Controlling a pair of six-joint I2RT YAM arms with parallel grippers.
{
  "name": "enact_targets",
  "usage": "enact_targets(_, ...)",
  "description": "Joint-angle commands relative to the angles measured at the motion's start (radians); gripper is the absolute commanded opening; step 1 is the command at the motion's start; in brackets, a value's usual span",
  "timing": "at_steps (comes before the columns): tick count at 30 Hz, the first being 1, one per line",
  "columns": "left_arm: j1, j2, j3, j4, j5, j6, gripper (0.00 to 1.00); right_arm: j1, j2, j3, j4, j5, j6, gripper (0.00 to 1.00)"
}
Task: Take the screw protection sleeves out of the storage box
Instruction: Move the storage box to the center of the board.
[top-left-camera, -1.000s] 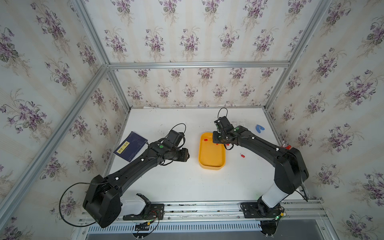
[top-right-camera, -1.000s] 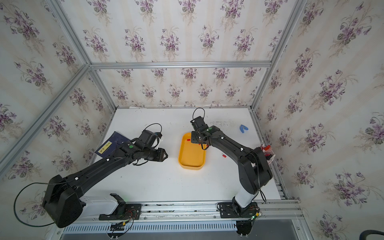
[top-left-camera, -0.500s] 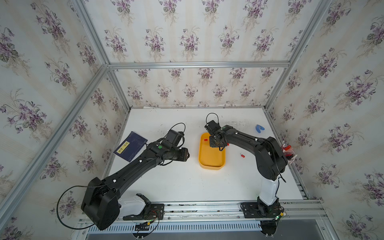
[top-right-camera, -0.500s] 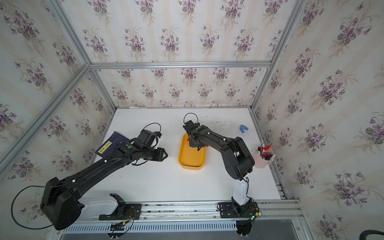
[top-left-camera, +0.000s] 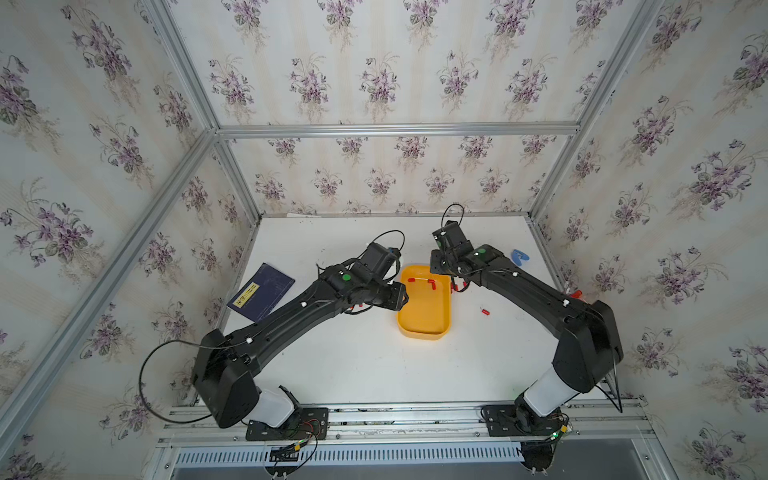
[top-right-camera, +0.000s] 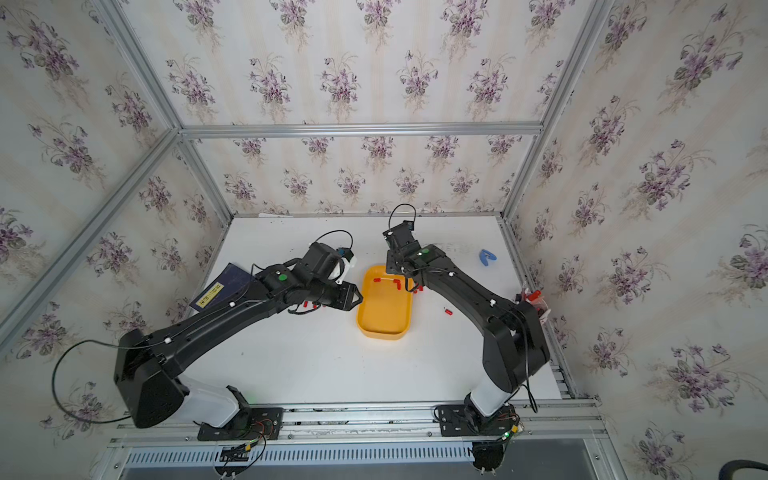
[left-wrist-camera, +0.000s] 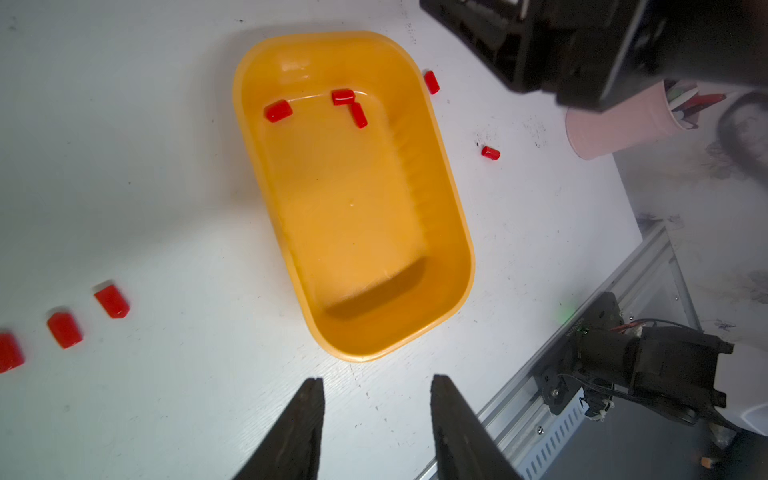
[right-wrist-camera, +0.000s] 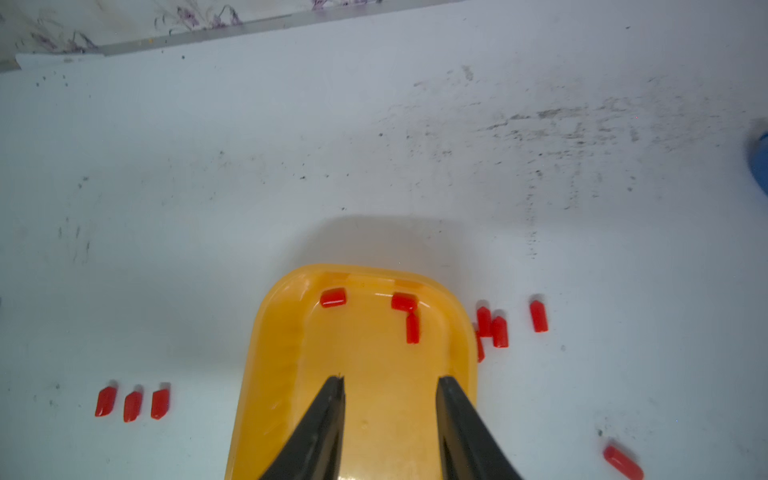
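Part of one of the screw protection sleeves is hidden behind the storage box rim, another is cut off in the left wrist view, and the right gripper's tips are hidden under its wrist in both top views. Three sleeves lie inside the box, at its end toward the bench's far edge, just ahead of the right gripper, jaws parted and empty. The left gripper, also parted and empty, is outside the box.

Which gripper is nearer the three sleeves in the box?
Right. The right gripper hangs over the storage box just short of the sleeves; the left gripper is outside its rim.
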Motion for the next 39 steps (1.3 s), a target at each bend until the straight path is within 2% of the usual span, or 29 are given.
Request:
enact_targets(1,-0.038,0.115,0.150,-0.104,-0.041,-0.034,0.47,-0.119,-0.048,-0.043,-0.025,-0.052,-0.016,0.42)
enact_targets(3,-0.053,0.210,0.248,-0.141,-0.045,-0.062,0.47,-0.206,-0.090,-0.086,-0.007,-0.090,-0.028,0.42)
enact_targets(6,-0.066,0.356,0.372,-0.166,-0.038,-0.097,0.47,-0.280,-0.121,-0.124,0.010,-0.129,-0.047,0.42)
enact_targets(10,-0.081,0.542,0.542,-0.169,0.016,-0.118,0.45,-0.288,-0.115,-0.142,0.030,-0.156,-0.057,0.42)
enact_targets(13,-0.095,0.663,0.684,-0.212,-0.012,-0.096,0.45,-0.287,-0.099,-0.155,0.044,-0.168,-0.067,0.42)
enact_targets(18,-0.095,0.781,0.790,-0.240,-0.061,-0.087,0.44,-0.287,-0.077,-0.205,0.103,-0.240,-0.072,0.42)
enact_targets(23,-0.093,0.829,0.813,-0.251,-0.130,-0.098,0.43,-0.286,-0.055,-0.268,0.155,-0.324,-0.063,0.40)
enact_targets(29,-0.090,0.789,0.726,-0.188,-0.201,-0.111,0.44,-0.263,-0.003,-0.335,0.200,-0.381,-0.053,0.35)
enact_targets(39,-0.066,0.706,0.568,-0.098,-0.233,-0.147,0.45,-0.173,0.023,-0.365,0.259,-0.408,0.013,0.34)
